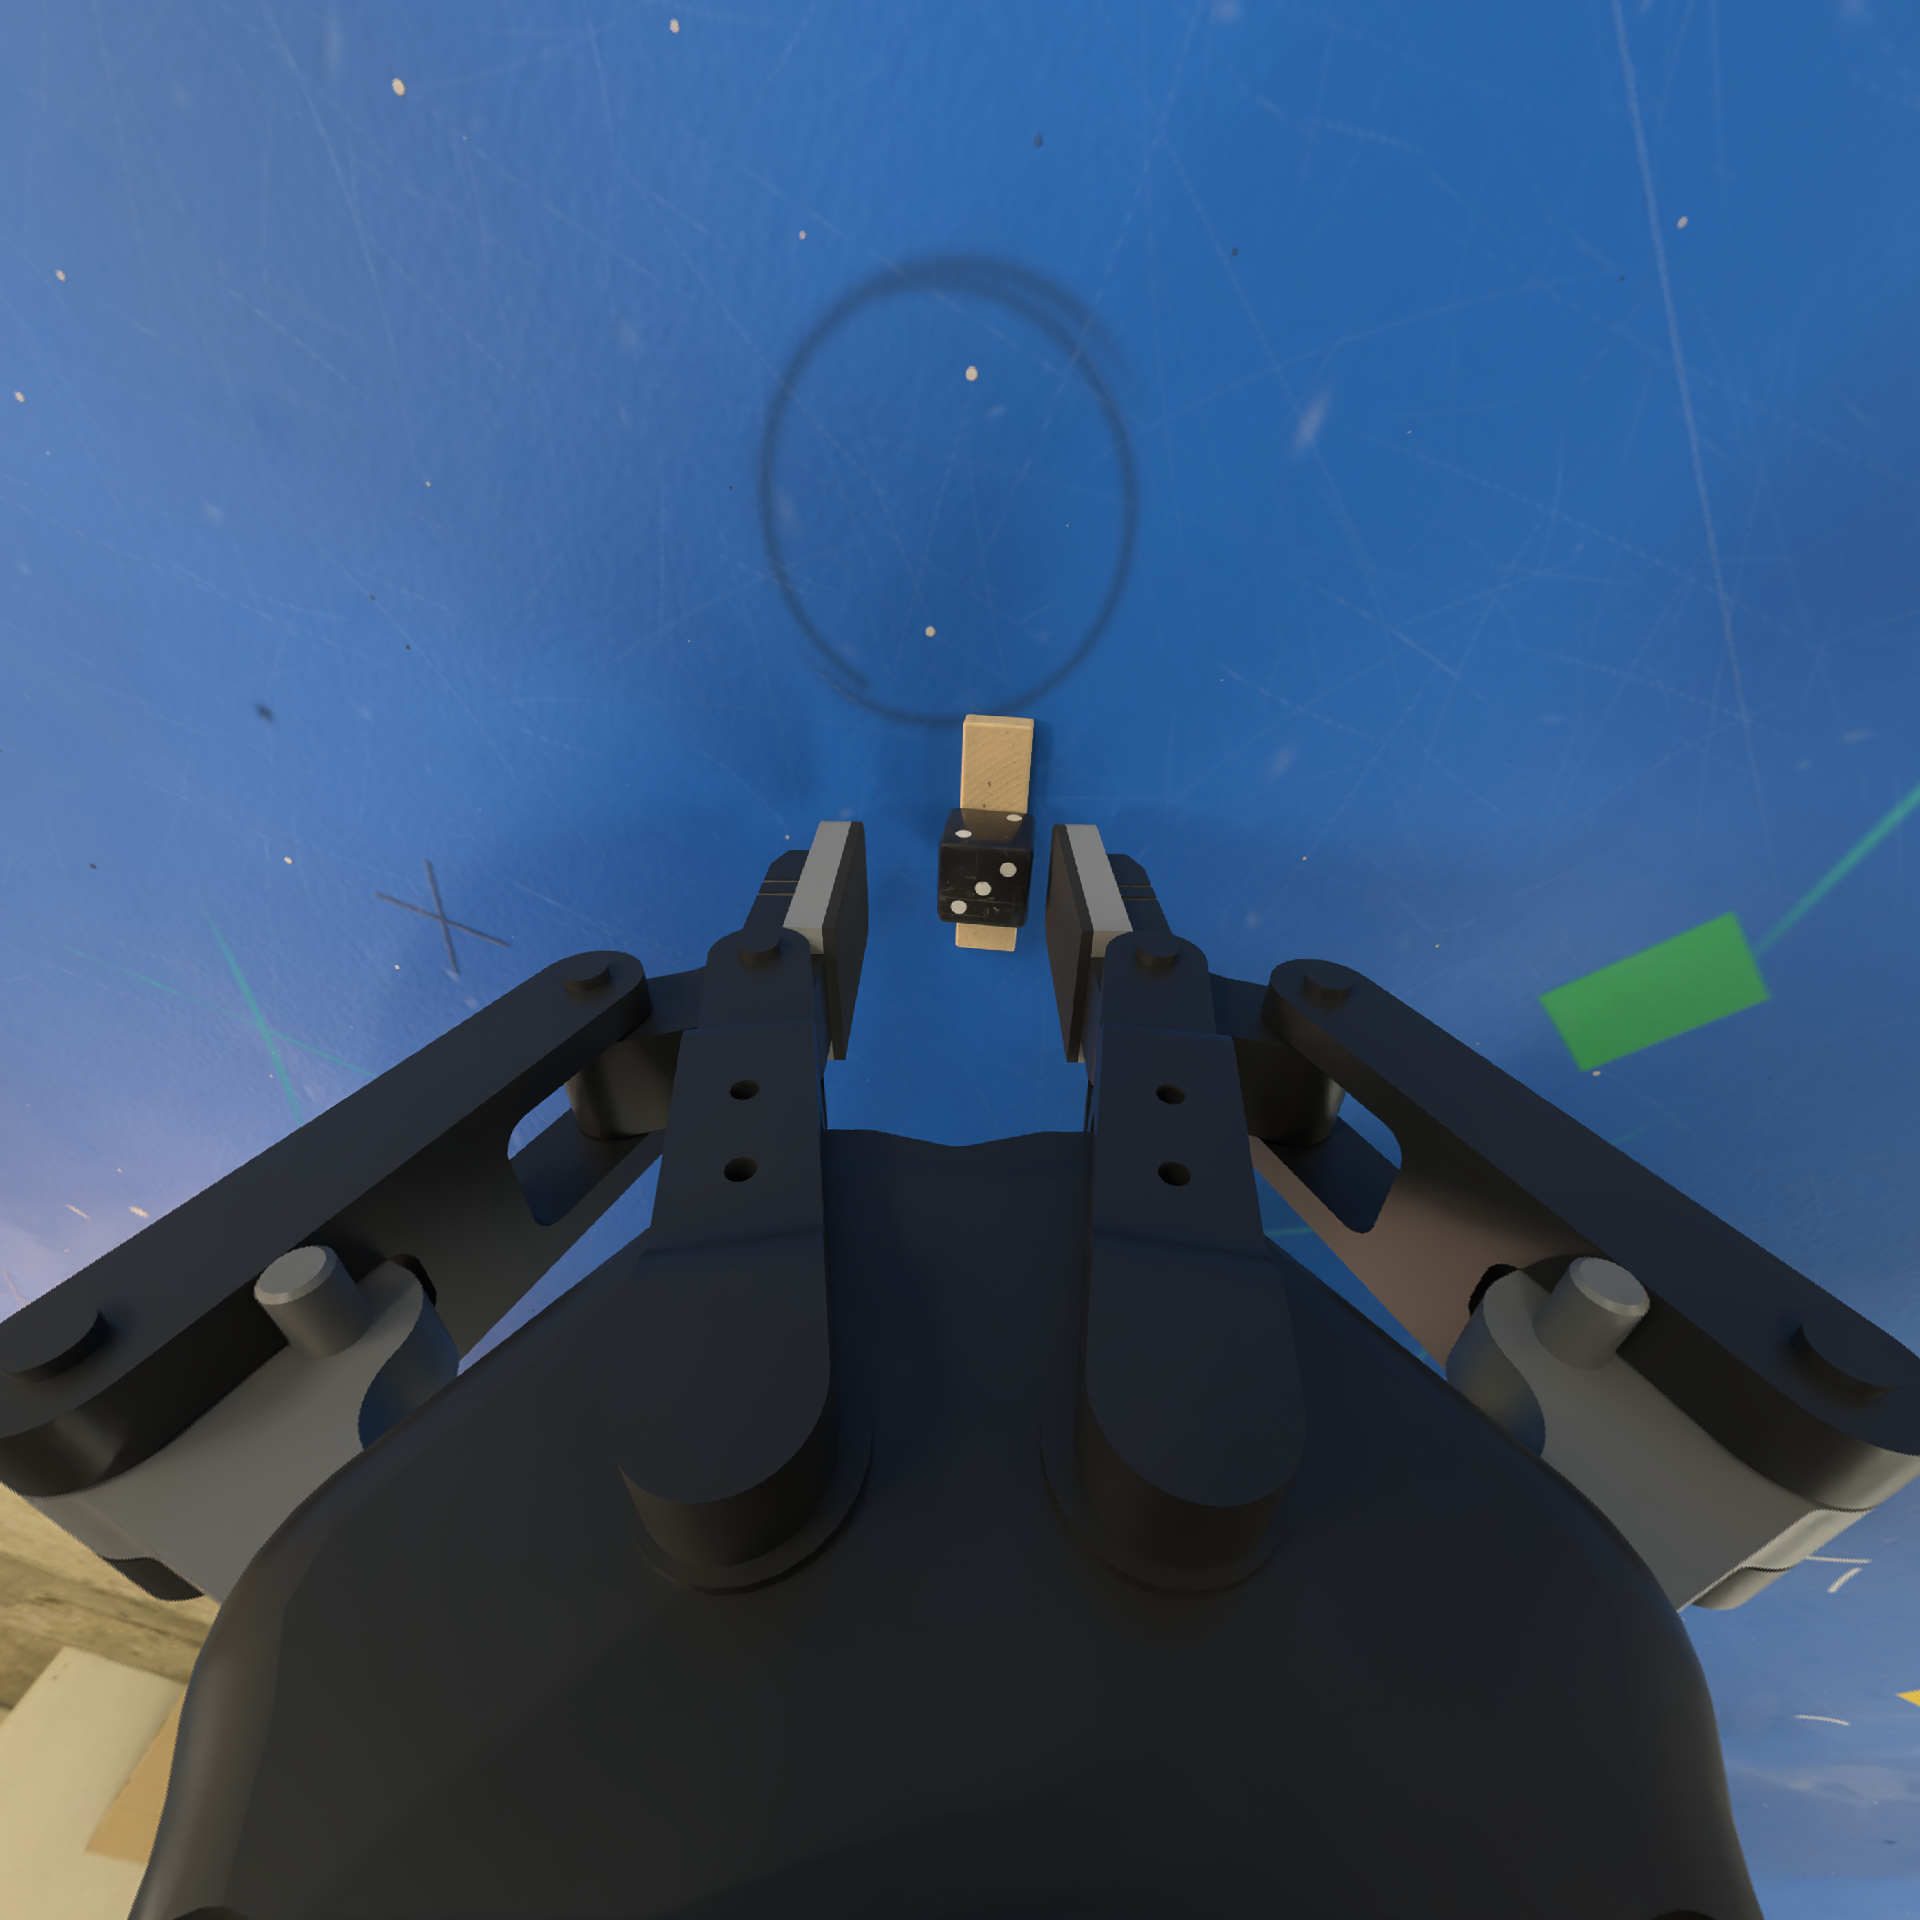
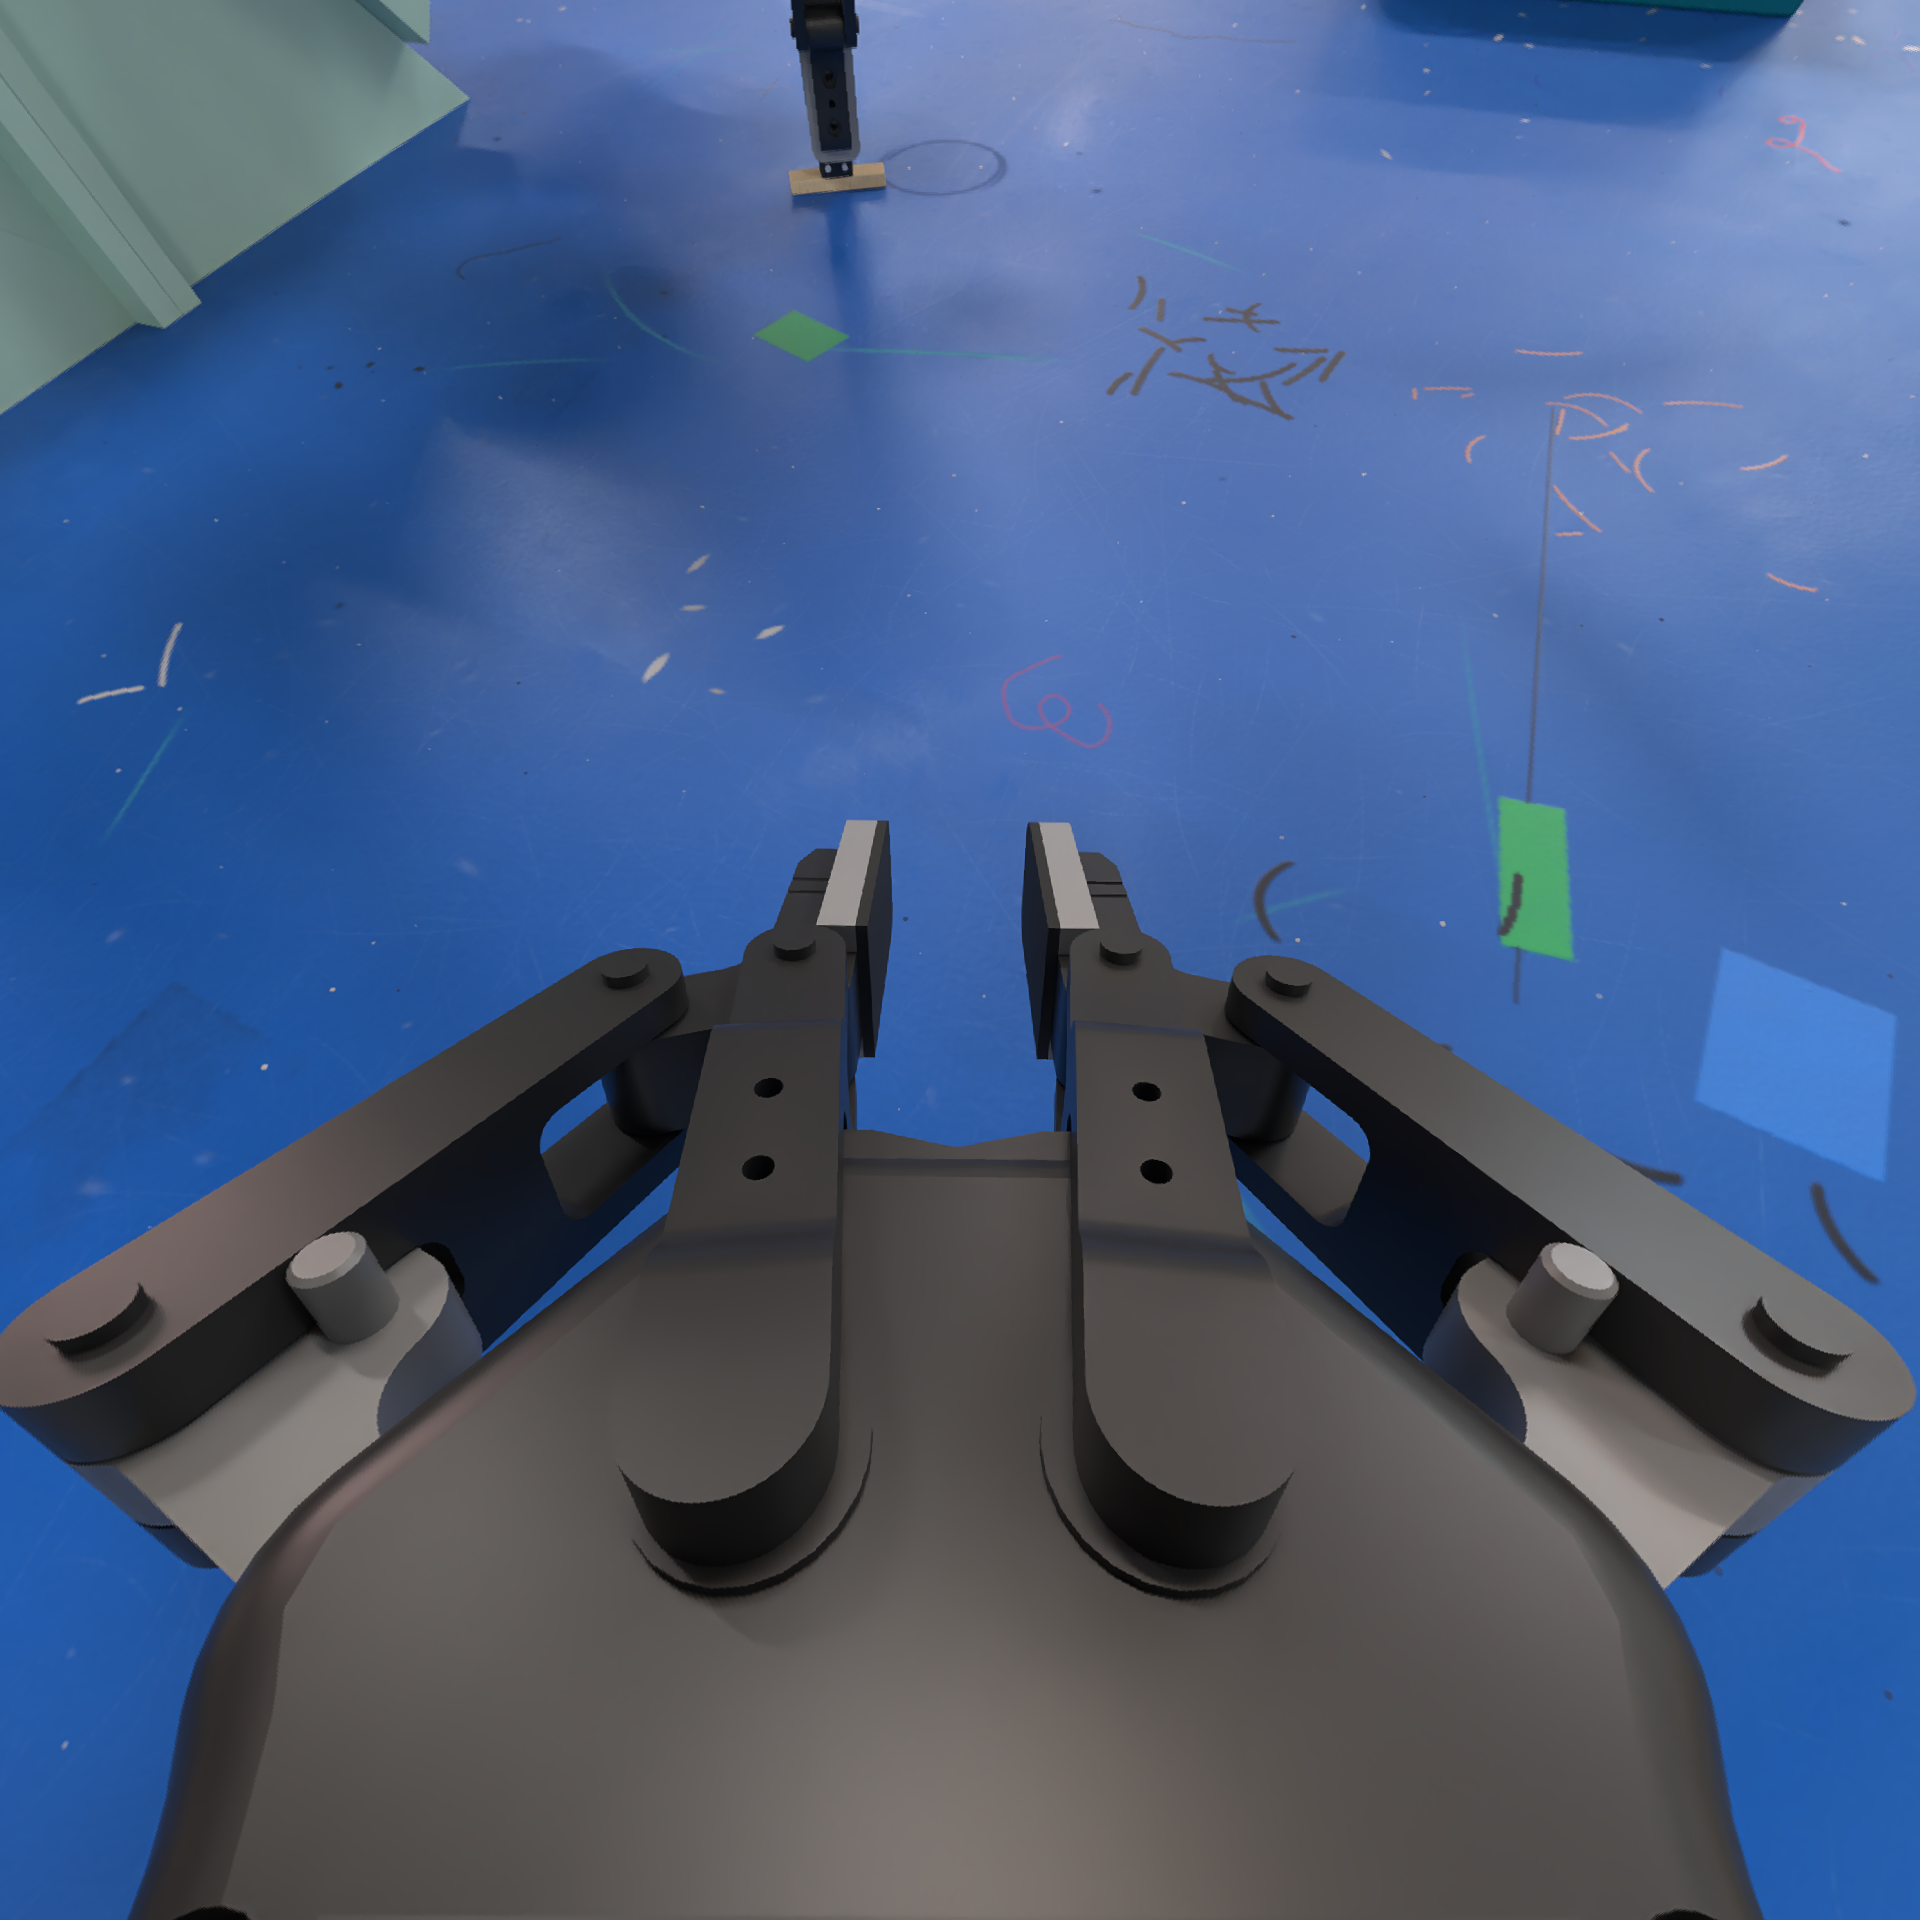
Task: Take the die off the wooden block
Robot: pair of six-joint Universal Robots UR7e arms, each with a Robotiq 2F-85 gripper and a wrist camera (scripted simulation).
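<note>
In the left wrist view a black die [image 1: 985,871] with white pips sits on a pale wooden block [image 1: 997,762] that lies flat on the blue table. My left gripper [image 1: 958,847] is open, and the die stands between its two fingers without touching either pad. In the right wrist view my right gripper [image 2: 957,842] is open and empty over bare blue table, far from the block. That view also shows the wooden block [image 2: 837,179] at the top, with the left gripper's fingers [image 2: 831,109] down on it; the die is hidden there.
A dark drawn circle [image 1: 951,488] lies just beyond the block. Green tape patches [image 1: 1652,989] [image 2: 800,335] [image 2: 1534,878] and scribbles mark the table. A pale green box [image 2: 156,156] stands at the far left of the right wrist view.
</note>
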